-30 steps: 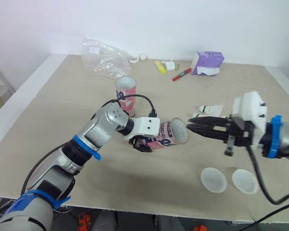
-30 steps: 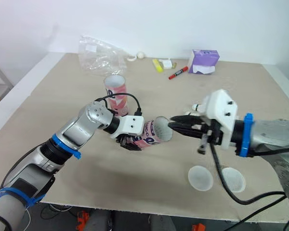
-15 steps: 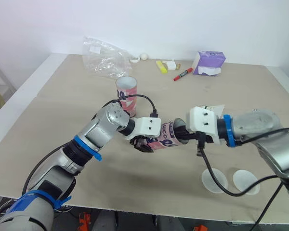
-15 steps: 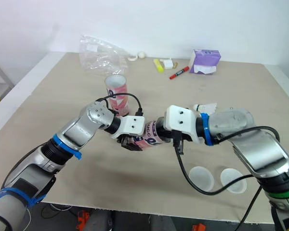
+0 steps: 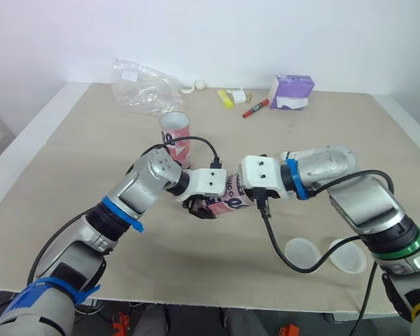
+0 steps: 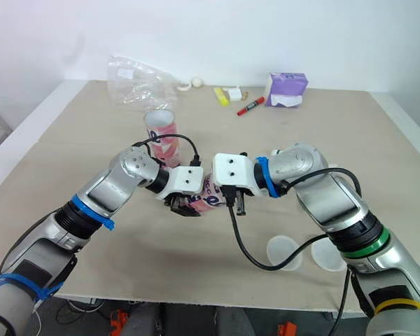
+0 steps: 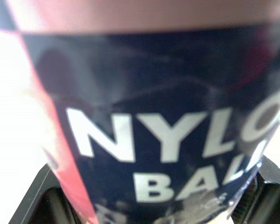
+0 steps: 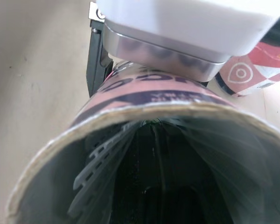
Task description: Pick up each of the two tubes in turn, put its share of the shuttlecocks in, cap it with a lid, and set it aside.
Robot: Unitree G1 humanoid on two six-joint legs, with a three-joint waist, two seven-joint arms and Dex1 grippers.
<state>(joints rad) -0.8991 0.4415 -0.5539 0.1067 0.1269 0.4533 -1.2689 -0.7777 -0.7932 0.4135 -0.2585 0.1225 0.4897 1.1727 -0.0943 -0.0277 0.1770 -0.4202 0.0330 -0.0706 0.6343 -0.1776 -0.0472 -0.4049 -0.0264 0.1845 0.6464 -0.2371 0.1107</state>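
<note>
Filling is judged to be under way, with nothing capped yet. The pink-and-navy cardboard tube (image 5: 231, 198) is held tilted above the beige table (image 5: 336, 126) and taking in a white feathered shuttlecock (image 8: 109, 156). The second pink tube (image 5: 175, 134) is standing upright behind it, and two translucent round lids (image 5: 301, 250) are lying unused. The left gripper (image 5: 204, 208), elbow bent, is clamping the tube's body. The right gripper (image 5: 252, 187) is reaching into its mouth; its hold cannot be told.

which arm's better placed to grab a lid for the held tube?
Right. The left claw is shut on the tube, so it is busy. Both lids lie on the table at the robot's right, beside the right forearm.
</note>
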